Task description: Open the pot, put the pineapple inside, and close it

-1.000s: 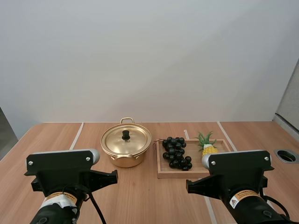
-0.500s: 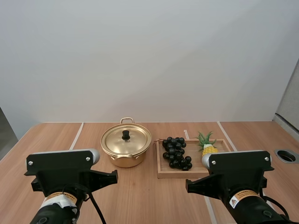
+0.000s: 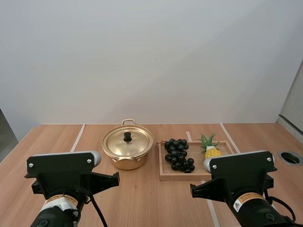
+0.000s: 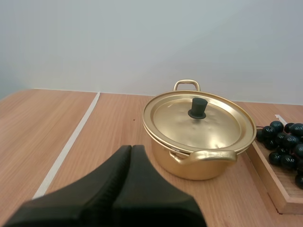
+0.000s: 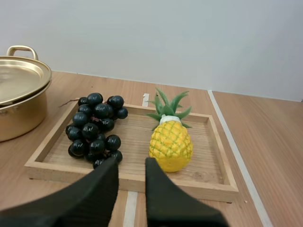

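A gold pot stands mid-table with its lid on and a black knob on top. To its right, a small yellow pineapple with green leaves stands upright on the right part of a wooden tray. My left gripper is shut on nothing, low over the table, short of the pot and a little to its left. My right gripper is open, in front of the tray's near rim. The pineapple is just beyond it, slightly to the right.
A bunch of dark grapes lies on the tray's left part, between the pot and the pineapple. White tape lines run across the wooden table. A round metal grommet sits at the table's right edge.
In the high view the right arm's wrist has shifted very slightly. The pot, tray, fruit and left arm have not moved.
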